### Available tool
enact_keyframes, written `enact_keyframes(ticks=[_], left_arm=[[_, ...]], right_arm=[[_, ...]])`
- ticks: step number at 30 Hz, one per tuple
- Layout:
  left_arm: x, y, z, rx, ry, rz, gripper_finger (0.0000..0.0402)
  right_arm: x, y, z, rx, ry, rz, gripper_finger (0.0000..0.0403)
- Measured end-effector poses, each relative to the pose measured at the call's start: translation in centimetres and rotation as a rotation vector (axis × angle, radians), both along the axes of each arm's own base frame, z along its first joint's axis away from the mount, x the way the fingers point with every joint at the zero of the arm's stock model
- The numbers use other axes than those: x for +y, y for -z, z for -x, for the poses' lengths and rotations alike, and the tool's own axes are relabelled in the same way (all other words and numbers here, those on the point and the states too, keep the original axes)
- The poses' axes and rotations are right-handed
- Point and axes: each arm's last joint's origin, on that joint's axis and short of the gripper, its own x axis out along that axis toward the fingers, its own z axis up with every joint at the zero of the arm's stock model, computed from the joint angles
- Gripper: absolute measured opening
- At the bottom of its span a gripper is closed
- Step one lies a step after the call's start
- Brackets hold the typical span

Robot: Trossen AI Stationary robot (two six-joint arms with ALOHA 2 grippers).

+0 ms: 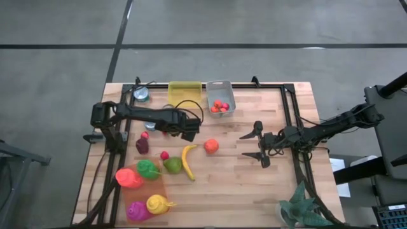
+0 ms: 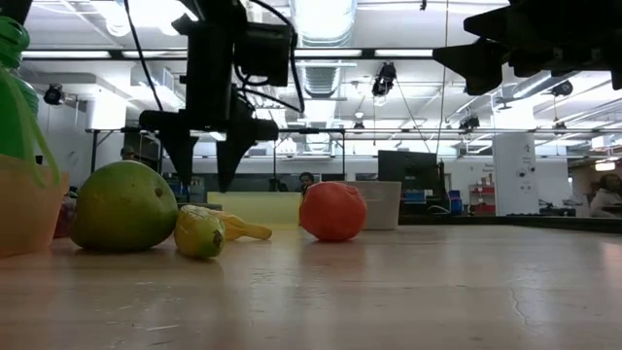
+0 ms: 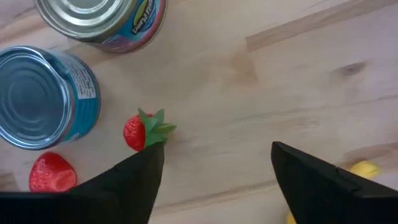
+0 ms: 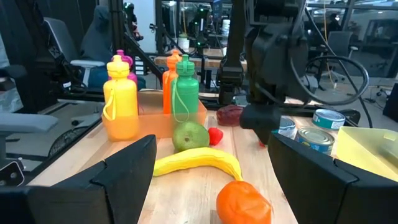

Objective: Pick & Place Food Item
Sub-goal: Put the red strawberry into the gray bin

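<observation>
Left gripper point(image 1: 189, 131) jaws apart, empty, upper-left centre, above glossy strawberry point(image 3: 144, 130). Curved banana point(image 1: 188, 160), round orange point(image 1: 211, 145) on pale wood-grain surface point(image 1: 254, 184). Right gripper point(image 1: 254, 145) jaws spread, empty, centre-right.

Grey concrete floor point(image 1: 57, 70) surrounds the table; ceiling lights point(image 2: 326, 15) glow overhead.
</observation>
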Motion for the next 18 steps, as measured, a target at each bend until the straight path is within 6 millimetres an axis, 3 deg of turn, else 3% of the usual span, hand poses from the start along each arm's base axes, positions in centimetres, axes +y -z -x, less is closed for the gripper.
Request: enact_keyframes(ticks=[18], left_arm=[[-0.1, 4.1, 2.5, 0.146, 0.245, 0.010, 0.0221]], right_arm=[[0.0, 0.0, 0.0, 0.000, 0.000, 0.000, 0.0306]])
